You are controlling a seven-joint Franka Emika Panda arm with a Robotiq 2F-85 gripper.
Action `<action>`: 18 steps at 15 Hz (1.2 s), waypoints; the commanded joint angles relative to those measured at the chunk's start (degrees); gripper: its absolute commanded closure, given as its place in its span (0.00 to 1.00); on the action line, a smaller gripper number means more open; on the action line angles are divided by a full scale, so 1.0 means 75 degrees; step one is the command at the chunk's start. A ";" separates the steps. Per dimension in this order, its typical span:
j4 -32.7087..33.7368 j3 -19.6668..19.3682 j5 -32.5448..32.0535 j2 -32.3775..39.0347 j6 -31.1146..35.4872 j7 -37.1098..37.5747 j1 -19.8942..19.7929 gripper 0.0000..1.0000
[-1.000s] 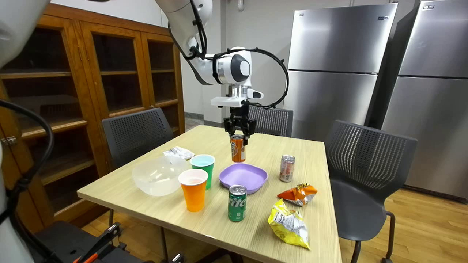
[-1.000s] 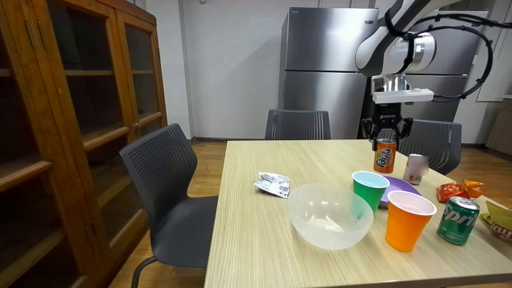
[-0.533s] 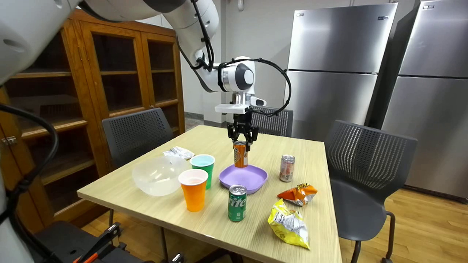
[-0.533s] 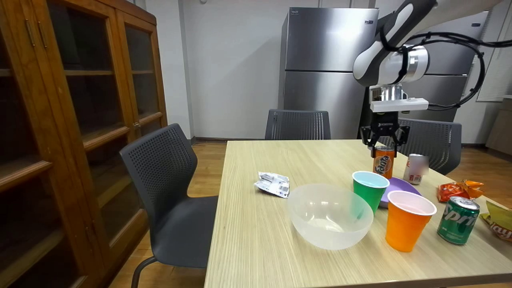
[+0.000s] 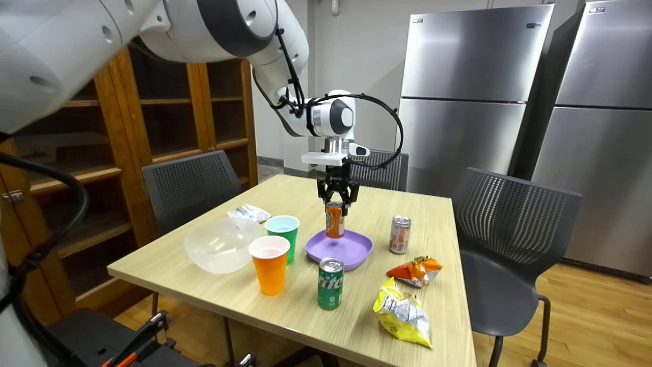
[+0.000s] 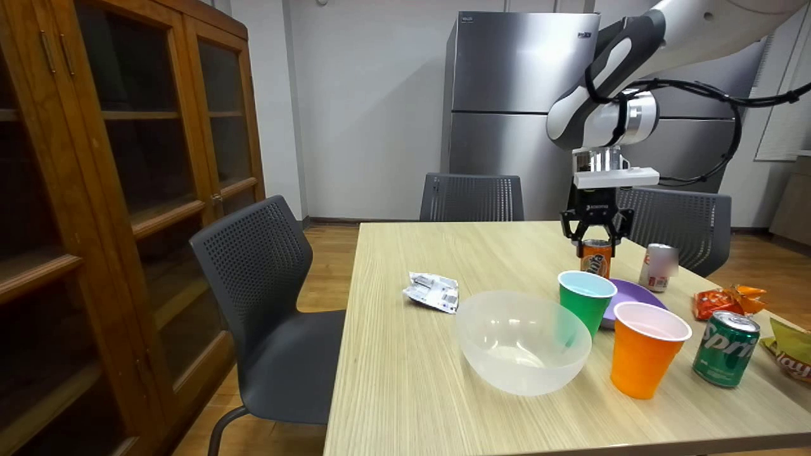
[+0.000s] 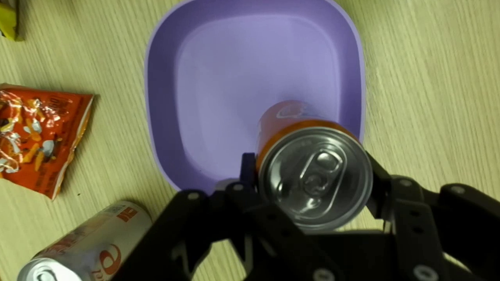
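My gripper (image 5: 337, 205) is shut on an orange Fanta can (image 5: 334, 220) and holds it upright by its upper part. In the wrist view the black fingers (image 7: 311, 171) press on both sides of the can (image 7: 316, 177), whose silver lid faces the camera. The can is over the purple square dish (image 5: 340, 252), near its back edge; I cannot tell whether its base touches the dish. The dish (image 7: 250, 78) shows no other thing in it in the wrist view. In an exterior view the gripper (image 6: 596, 246) and can (image 6: 595, 259) stand behind the green cup (image 6: 586, 297).
On the table stand a silver can (image 5: 400, 234), a Sprite can (image 5: 330, 283), an orange cup (image 5: 270, 265) and a clear bowl (image 6: 523, 345). An orange snack bag (image 5: 415, 271), a yellow bag (image 5: 403, 313) and a white packet (image 6: 433, 291) lie there too. Chairs surround the table.
The gripper has come down and toward the camera side with the orange can held, from behind the purple dish to over its back part. The other things have not moved.
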 commanded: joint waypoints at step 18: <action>0.1672 0.0055 0.0115 0.0096 -0.1719 -0.0404 -0.0195 0.00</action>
